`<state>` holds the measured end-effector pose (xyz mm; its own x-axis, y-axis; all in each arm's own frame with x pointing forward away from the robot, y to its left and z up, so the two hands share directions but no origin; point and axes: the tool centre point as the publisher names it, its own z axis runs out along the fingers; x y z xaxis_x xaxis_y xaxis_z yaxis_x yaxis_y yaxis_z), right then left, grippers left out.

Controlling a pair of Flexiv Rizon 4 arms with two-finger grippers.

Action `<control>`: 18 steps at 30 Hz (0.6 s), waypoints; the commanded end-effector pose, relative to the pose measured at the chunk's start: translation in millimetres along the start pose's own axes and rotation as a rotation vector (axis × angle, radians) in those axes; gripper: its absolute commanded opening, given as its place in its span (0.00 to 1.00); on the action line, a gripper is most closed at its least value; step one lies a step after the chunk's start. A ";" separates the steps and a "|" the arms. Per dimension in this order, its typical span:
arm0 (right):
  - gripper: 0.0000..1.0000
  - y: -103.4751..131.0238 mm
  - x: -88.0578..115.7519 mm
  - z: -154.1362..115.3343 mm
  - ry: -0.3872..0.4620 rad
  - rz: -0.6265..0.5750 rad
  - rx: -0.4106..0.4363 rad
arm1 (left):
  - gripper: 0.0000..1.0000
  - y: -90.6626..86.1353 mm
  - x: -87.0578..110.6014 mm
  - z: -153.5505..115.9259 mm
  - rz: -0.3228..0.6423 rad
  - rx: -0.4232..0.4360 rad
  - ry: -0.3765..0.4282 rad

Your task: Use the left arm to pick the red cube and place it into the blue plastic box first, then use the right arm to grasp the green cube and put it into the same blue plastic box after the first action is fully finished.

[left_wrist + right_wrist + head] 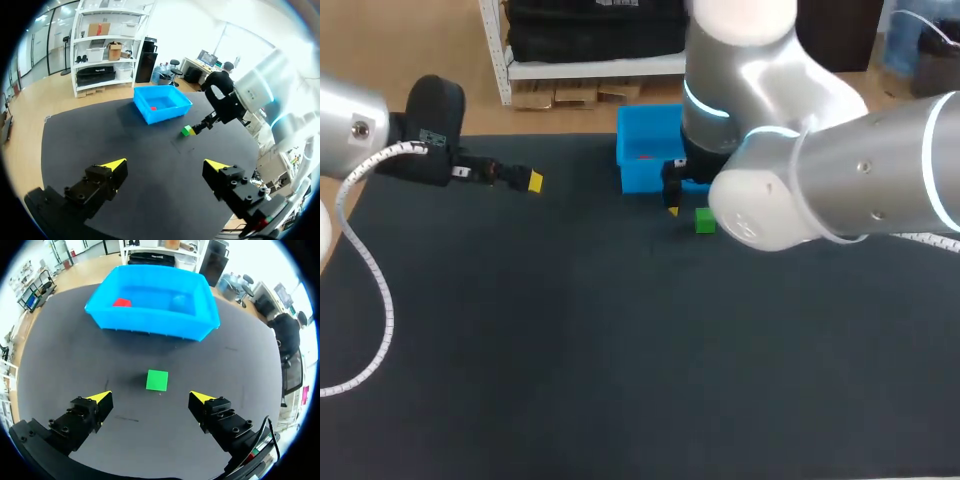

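Left gripper [165, 165]: fingers wide apart, nothing between them. It sits over the left side of the table [520, 350], well apart from everything that matters.

Blue box [150, 322]: at the far middle of the table. Red cube [121, 302] lies inside it, on the floor near one corner, so I'd judge step one done and the green cube is the job now.

Green cube [157, 380]: flat on the table, on the near side of the box, close to its wall but not touching.

Right gripper [150, 396]: fingers spread, empty. The right arm is clearly the nearer one.

- Key relation: from the right wrist the cube lies just ahead of the fingertips and about centred across the gap between them, with the box straight beyond it.
- No long axis to worry about. The cube's faces look roughly square to the finger line, maybe a hair rotated.
- Judgement: the grasp needs a short move forward and down, little or no wrist turn.

Hard to see:
- From above, the right arm's bulk covers the box's right part and most of that gripper. Only one yellow tip shows, just beside the cube.
- Can't tell how high the right fingertips sit over the table.
- Red cube is only a small speck from above. The right wrist view shows it clearly.
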<state>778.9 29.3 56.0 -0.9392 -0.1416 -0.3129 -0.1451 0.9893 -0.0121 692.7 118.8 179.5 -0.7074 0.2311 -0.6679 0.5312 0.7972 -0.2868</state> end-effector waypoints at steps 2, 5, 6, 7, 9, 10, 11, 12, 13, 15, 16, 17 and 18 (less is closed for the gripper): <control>1.00 -0.6 -0.8 17.3 -0.007 0.011 0.010 | 1.00 1.6 1.2 -0.5 0.002 0.007 -0.006; 1.00 -1.9 -2.0 25.6 -0.007 0.020 0.012 | 1.00 1.6 1.2 -0.5 0.002 0.007 -0.006; 1.00 -2.2 -2.4 28.1 -0.007 0.022 0.013 | 1.00 1.6 1.2 -0.5 0.002 0.007 -0.006; 1.00 -2.3 -2.8 30.5 -0.006 0.024 0.014 | 1.00 1.6 1.2 -0.5 0.002 0.007 -0.006; 1.00 -2.5 -3.6 34.6 -0.008 0.029 0.013 | 1.00 1.6 1.2 -0.5 0.002 0.007 -0.006; 1.00 -2.5 -4.3 36.5 -0.008 0.031 0.013 | 1.00 1.6 1.2 -0.5 0.002 0.007 -0.006; 1.00 -2.3 -5.0 38.3 -0.008 0.033 0.012 | 1.00 1.6 1.2 -0.5 0.002 0.007 -0.006; 1.00 -2.4 -6.0 40.3 -0.008 0.034 0.012 | 1.00 1.6 1.2 -0.5 0.002 0.007 -0.006; 1.00 -2.7 -7.0 42.3 -0.009 0.035 0.014 | 1.00 1.6 1.2 -0.5 0.002 0.007 -0.006; 1.00 -2.9 -8.3 44.9 -0.014 0.039 0.011 | 1.00 1.6 1.2 -0.5 0.002 0.007 -0.006; 1.00 -3.1 -9.0 46.5 -0.016 0.040 0.010 | 1.00 1.6 1.2 -0.5 0.002 0.007 -0.006; 1.00 -3.4 -9.8 48.5 -0.018 0.041 0.009 | 1.00 1.6 1.2 -0.5 0.002 0.007 -0.006; 1.00 -4.1 -10.6 51.2 -0.018 0.042 0.006 | 1.00 1.6 1.2 -0.5 0.002 0.007 -0.006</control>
<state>800.9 27.8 16.5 -0.9394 -0.1010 -0.3277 -0.1049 0.9945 -0.0059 692.8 118.9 179.5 -0.7075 0.2310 -0.6679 0.5312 0.7972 -0.2869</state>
